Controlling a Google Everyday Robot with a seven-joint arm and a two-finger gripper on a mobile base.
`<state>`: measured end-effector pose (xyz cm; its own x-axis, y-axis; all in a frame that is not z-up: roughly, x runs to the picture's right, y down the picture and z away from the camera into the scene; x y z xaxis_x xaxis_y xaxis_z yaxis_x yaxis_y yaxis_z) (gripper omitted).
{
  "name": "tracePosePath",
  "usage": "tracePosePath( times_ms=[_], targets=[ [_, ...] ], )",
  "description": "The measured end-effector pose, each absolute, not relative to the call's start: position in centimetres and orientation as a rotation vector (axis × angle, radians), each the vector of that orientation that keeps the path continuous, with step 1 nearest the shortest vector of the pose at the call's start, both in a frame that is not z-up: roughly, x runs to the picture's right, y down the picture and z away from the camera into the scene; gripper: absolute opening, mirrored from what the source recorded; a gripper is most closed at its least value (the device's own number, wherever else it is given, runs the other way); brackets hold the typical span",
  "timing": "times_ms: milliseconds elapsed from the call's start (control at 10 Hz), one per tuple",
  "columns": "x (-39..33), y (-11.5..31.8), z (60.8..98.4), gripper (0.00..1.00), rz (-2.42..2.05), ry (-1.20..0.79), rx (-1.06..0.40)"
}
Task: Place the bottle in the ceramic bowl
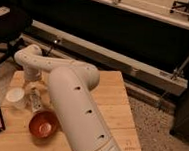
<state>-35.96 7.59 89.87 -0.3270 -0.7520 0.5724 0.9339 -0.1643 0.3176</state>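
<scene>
table: holds everything | cup: left side | bottle: just right of cup | bowl: nearer the camera than bottle, apart from it | gripper: directly over bottle, behind bowl

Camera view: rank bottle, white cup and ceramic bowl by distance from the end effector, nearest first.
End effector hangs over the left part of the table.
1. bottle, right under it.
2. white cup, to its image-left.
3. ceramic bowl, toward the camera, at the table's front.
</scene>
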Motion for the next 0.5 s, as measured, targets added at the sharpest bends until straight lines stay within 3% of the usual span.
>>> tracePosePath(
  times_ms=[500],
  targets=[
    [-35.39,7.54,90.21,0.80,-1.766,-0.745,-0.335]
  ],
)
